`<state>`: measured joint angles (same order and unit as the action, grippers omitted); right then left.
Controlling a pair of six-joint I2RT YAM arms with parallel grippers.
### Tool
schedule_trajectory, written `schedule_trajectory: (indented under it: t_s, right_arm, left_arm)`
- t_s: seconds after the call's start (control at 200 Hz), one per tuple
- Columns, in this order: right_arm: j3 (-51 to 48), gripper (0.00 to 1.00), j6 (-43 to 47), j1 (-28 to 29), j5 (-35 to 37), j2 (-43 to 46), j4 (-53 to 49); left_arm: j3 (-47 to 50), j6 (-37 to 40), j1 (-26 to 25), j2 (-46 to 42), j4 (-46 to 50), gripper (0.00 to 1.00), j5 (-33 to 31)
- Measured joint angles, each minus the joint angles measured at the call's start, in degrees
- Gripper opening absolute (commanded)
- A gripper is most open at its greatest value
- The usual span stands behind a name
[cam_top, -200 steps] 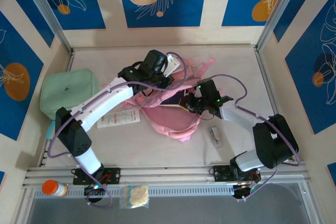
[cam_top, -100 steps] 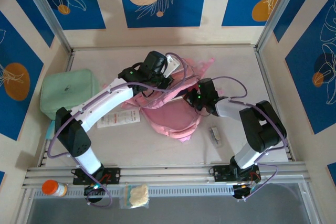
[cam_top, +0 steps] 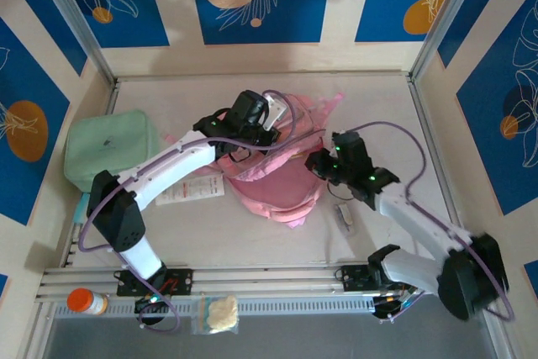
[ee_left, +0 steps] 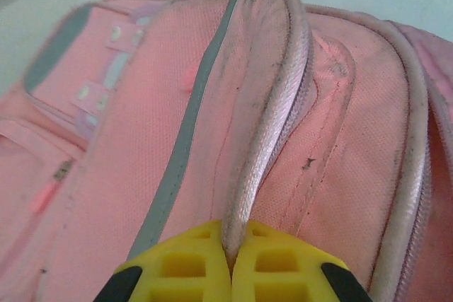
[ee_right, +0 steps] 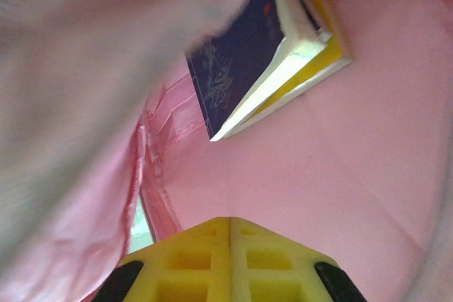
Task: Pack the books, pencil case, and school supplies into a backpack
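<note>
The pink backpack [cam_top: 277, 187] lies flat mid-table, and my left gripper [cam_top: 252, 129] is shut on it. In the left wrist view the yellow fingertips [ee_left: 198, 263] pinch the pale piped rim of the backpack [ee_left: 269, 90], holding it up. My right gripper [cam_top: 319, 164] is at the backpack's right side, shut and empty [ee_right: 228, 235], looking into the pink lining [ee_right: 340, 175]. Inside lie the books: a dark navy one [ee_right: 237, 79] on a yellow one [ee_right: 322, 58]. The school supplies [cam_top: 344, 214], a small pale oblong, lie on the table to the right of the backpack. The pencil case is hidden.
A padded mint-green zip case [cam_top: 109, 147] sits at the far left. A flat pale sheet with red print [cam_top: 192, 191] lies under my left arm. An orange-capped bottle [cam_top: 87, 301] and a small clear bag [cam_top: 217, 313] rest on the front rail.
The dark book at the backpack's mouth a second ago is now inside. My right arm swung its elbow out to the right and the gripper drew back. The left grip held but moved a little toward the front.
</note>
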<state>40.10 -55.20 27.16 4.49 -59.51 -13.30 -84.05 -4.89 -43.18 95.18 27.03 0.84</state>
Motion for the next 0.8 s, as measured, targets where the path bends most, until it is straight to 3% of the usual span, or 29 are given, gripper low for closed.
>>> schedule_trajectory:
  t_s: [0.145,0.285,0.43,0.59,0.8]
  right_arm:
    - [2.6,0.09,4.24,-0.94,0.9,7.37,-11.52]
    - [4.52,0.08,7.52,-0.48,-1.18,7.02,-18.88]
    - [4.85,0.08,8.76,3.96,-3.76,4.46,-22.97]
    - [5.55,0.08,8.41,12.87,-4.31,-0.9,-23.87]
    - [9.81,0.06,6.88,24.5,-2.75,-10.08,-22.29]
  left_arm:
    - [3.72,-5.31,0.0,0.17,-2.64,0.38,4.66]
    - [10.05,-10.84,0.13,-3.04,-7.26,0.51,6.12]
    - [21.29,-16.59,2.12,-14.73,-9.42,0.57,6.14]
    - [32.59,-23.06,9.46,-28.83,-11.56,0.61,5.7]
    - [43.43,-29.94,19.26,-34.14,-11.54,0.62,6.95]
